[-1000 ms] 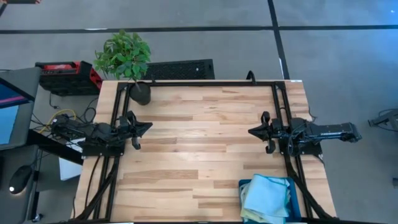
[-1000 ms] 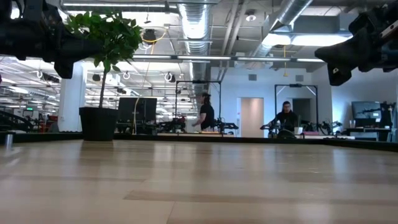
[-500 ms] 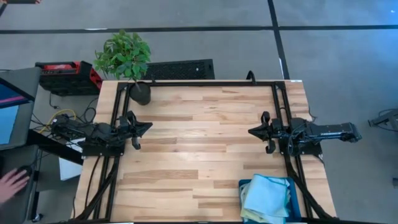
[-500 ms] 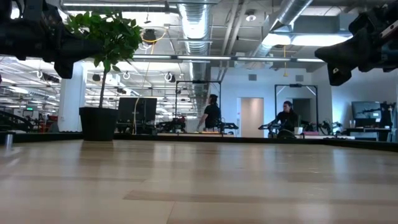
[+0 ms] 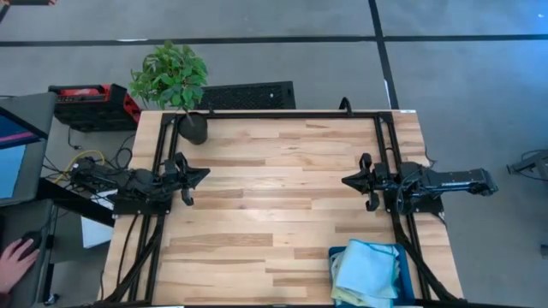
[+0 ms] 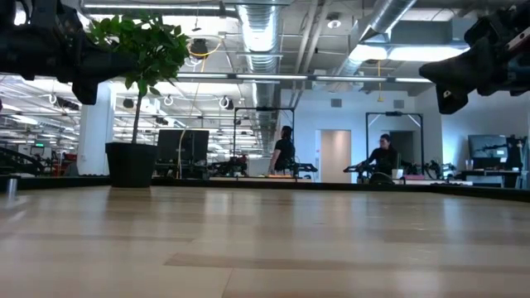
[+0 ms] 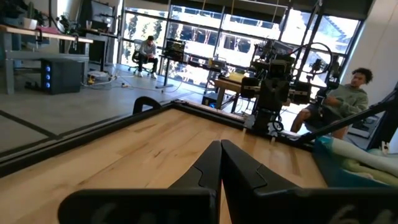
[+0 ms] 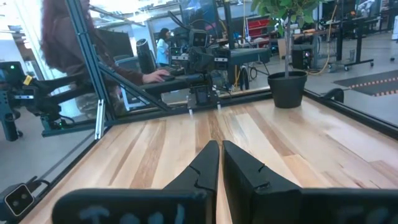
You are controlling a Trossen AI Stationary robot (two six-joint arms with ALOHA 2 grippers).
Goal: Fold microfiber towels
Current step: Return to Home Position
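Both arms are sitting drawn back at opposite sides of the wooden table [image 5: 274, 205], their fingertips pointing at each other across the bare boards. The left gripper [image 5: 204, 175] is hanging above the wood with its fingers [image 7: 202, 174] pressing tip to tip, clenched on nothing. The right gripper [image 5: 347, 180] is mirroring it, but with its fingers [image 8: 204, 165] standing slightly apart around no object. Nearest to the right fingers, off to one side and a little behind their tips, a blue bin [image 5: 335, 254] is standing at the table's edge. The folded towels [image 5: 370, 267] are lying stacked inside it, a light blue towel [image 5: 377, 257] on top and a pale green towel [image 5: 342, 296] peeking out beneath. From the left fingers this bin is lying far across the table and to one side. Near the left fingers, off to their other side, a potted plant [image 5: 192, 127] is standing at the table's corner. Beyond the table a person's hand [image 5: 12, 260] is resting by a desk, and farther back two people [image 6: 284, 150] are occupying the workshop.
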